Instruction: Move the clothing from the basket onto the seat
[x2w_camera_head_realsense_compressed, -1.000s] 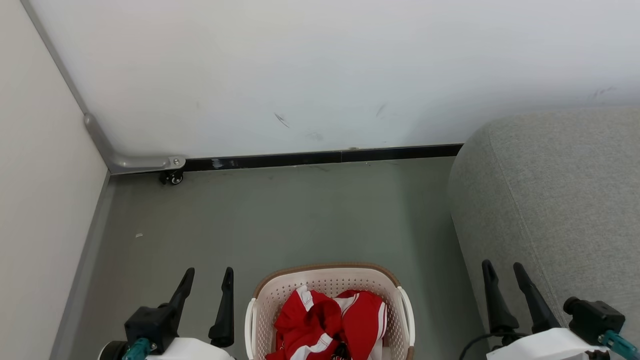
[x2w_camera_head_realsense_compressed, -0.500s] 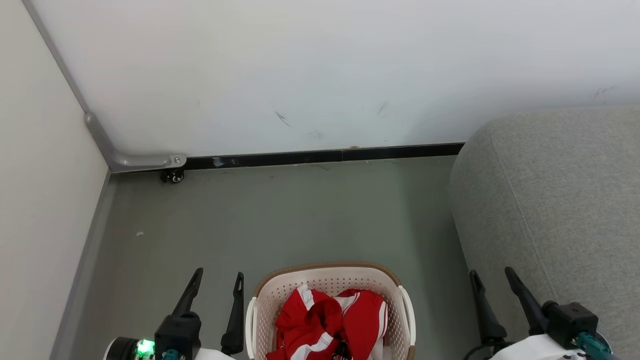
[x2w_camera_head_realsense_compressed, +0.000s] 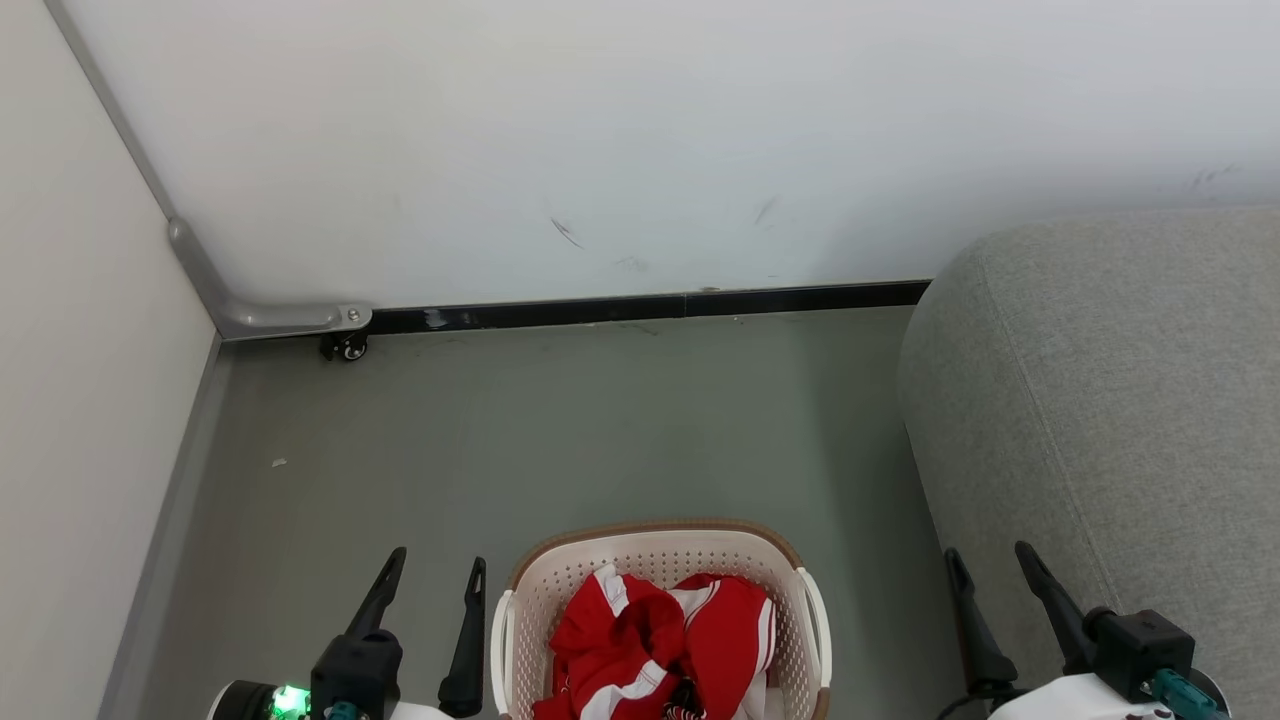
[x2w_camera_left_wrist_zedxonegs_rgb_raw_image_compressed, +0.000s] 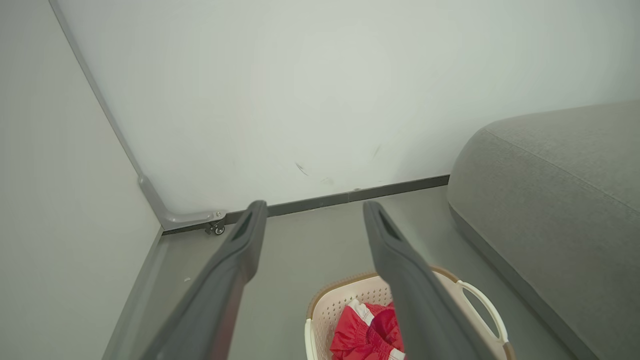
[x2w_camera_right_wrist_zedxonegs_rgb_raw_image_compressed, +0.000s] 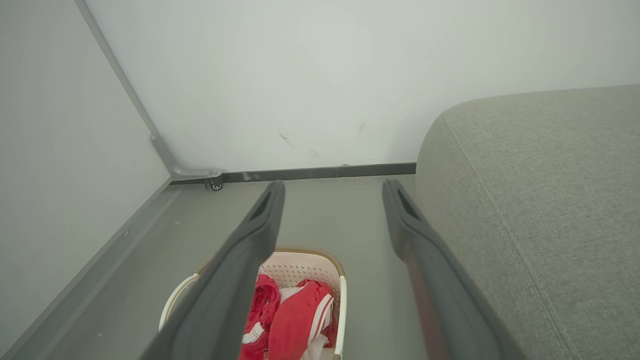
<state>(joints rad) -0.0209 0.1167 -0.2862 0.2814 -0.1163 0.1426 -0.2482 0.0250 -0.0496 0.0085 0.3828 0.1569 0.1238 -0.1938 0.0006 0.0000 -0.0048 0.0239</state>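
Both my left gripper (x2w_camera_head_realsense_compressed: 438, 560) and right gripper (x2w_camera_head_realsense_compressed: 988, 552) hover with fingers apart, flanking the cream-white perforated plastic basket (x2w_camera_head_realsense_compressed: 650, 527) that holds the crumpled red-and-white clothing (x2w_camera_head_realsense_compressed: 650, 645), with bare grey floor (x2w_camera_head_realsense_compressed: 600, 420) beyond its far brown rim and the large grey woven seat (x2w_camera_head_realsense_compressed: 1110, 400) near on the right.

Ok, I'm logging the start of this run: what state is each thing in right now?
laundry basket, upright on the floor, loaded.
red clothing, crumpled in a heap inside it.
grey seat, no clothing on the part in view.
left gripper, open, holding nothing.
right gripper, open, holding nothing.
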